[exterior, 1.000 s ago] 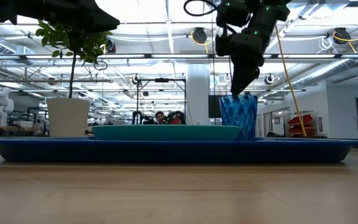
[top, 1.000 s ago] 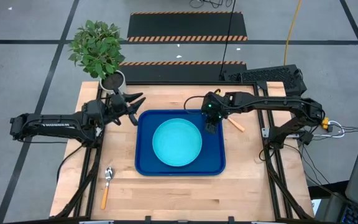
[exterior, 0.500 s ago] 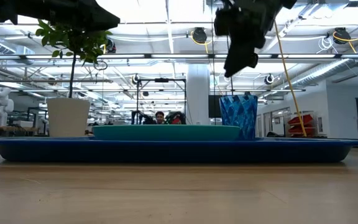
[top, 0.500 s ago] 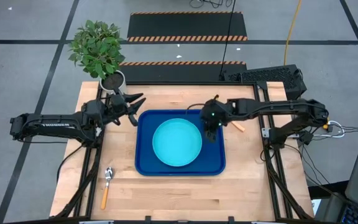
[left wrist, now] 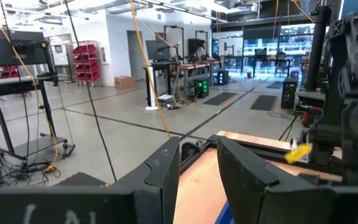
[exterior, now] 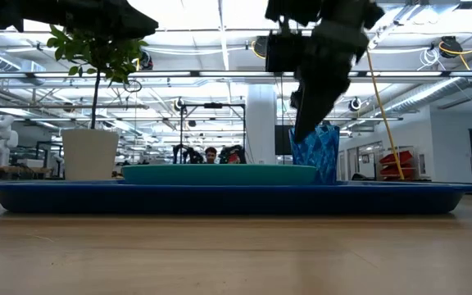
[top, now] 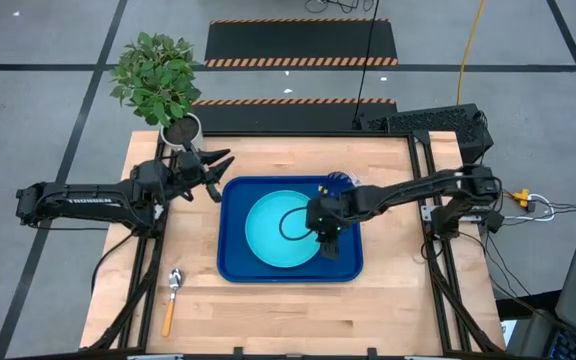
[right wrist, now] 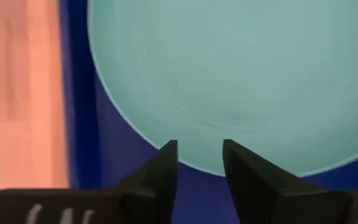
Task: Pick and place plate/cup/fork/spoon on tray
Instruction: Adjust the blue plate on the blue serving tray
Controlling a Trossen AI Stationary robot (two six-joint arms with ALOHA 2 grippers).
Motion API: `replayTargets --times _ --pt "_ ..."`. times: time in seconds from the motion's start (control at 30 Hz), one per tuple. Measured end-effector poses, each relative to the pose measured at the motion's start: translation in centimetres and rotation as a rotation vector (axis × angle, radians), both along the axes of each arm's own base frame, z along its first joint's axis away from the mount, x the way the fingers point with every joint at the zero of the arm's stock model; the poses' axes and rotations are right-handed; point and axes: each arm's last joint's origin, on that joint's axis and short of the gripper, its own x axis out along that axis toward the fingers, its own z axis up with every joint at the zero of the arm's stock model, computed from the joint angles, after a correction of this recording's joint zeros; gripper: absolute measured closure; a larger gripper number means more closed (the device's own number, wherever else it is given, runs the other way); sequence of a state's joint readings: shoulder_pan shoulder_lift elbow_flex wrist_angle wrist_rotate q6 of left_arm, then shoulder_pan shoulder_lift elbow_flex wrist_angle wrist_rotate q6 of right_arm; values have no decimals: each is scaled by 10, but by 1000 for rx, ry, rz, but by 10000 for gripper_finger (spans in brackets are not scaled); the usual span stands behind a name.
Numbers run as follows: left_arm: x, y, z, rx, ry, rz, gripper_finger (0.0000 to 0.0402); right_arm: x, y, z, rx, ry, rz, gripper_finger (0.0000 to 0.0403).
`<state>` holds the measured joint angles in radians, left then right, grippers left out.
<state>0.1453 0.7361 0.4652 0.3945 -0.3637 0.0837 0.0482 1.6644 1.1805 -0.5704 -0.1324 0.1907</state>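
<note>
The turquoise plate [top: 280,232] lies flat in the dark blue tray [top: 234,262] at the table's middle. The dark blue cup [top: 339,182] stands upright in the tray's far right corner, also in the low view [exterior: 316,153]. The spoon [top: 171,296] lies on the table near the left front. The fork is hidden. My right gripper [top: 328,243] hangs open above the plate's right rim [right wrist: 166,118], pointing steeply down, nothing between its fingers. My left gripper [top: 214,166] waits open by the tray's far left corner, above the table.
A potted plant in a white pot [top: 180,130] stands at the table's far left corner, close behind my left gripper. Bare wood lies along the table's front edge [top: 288,310] and to the right of the tray.
My right gripper has moved away from the cup toward the table's near edge and a little left, sinking and tipping more steeply down, and now hangs over the plate's right rim. The cup stays upright in the tray's corner.
</note>
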Motion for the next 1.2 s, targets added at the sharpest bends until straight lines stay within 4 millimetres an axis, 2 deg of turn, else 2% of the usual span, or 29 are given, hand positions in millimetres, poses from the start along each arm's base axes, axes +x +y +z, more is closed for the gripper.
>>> replayTargets --times 0.13,0.2,0.27,0.43,0.77,1.2 --pt "0 0 0 0 0 0 289 5 0 -11 -17 21 30 341" --pt "0 0 0 -1 0 0 289 6 -2 -10 -23 4 35 380" --pt "0 0 0 -2 0 0 289 7 -4 -9 -31 -13 45 395" --pt "0 0 0 -3 0 0 289 8 -8 -11 -41 -17 54 396" --pt "0 0 0 -8 0 0 289 11 -12 -29 -54 50 85 402" --pt "0 0 -1 -4 3 1 289 2 -12 -32 -51 150 90 403"
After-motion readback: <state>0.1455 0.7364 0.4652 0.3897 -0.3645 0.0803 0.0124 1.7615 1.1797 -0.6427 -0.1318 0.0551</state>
